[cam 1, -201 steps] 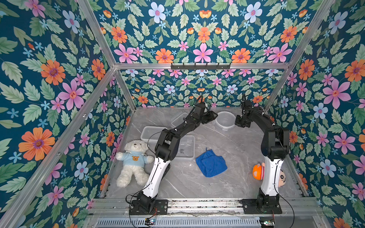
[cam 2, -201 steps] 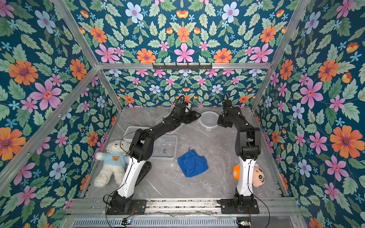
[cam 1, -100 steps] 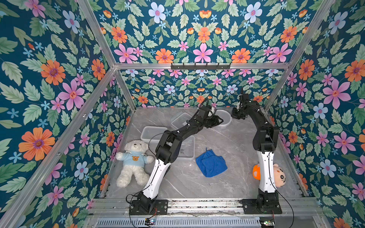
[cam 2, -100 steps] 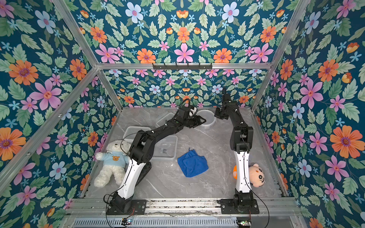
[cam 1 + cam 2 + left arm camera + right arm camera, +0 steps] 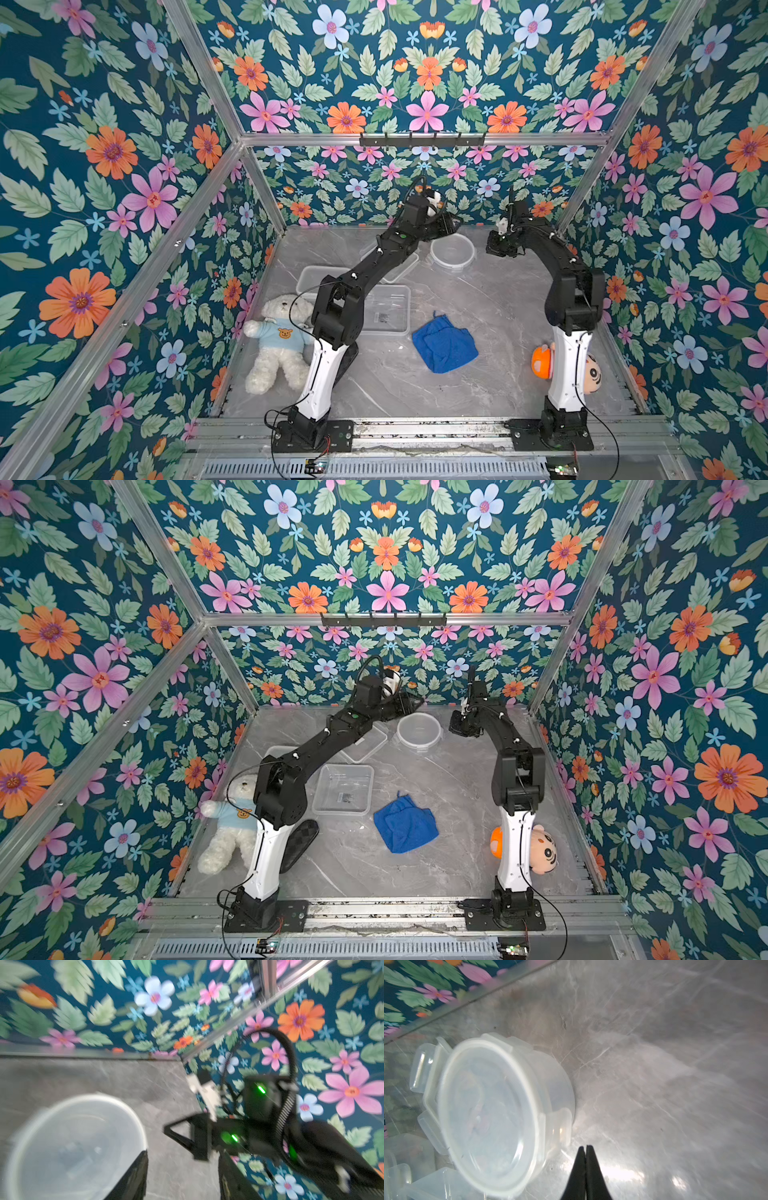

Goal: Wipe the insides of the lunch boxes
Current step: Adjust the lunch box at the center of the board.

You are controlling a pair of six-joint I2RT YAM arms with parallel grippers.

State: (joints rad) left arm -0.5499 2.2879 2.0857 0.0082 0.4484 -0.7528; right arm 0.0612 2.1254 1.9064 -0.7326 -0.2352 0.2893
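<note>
Round lunch box is lidded; open square lunch box shows a small unreadable dark mark. Right tool clenched empty, left tool released.

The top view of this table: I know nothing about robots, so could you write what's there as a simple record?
Left claw: open, empty, near the round lunch box
Right claw: shut, empty, beside the same box
Square lunch box: open, mid-table
Rectangular lunch box: partly under the left arm
Blue cloth: crumpled on the table, in neither claw
Toys: teddy bear, face plush
</note>
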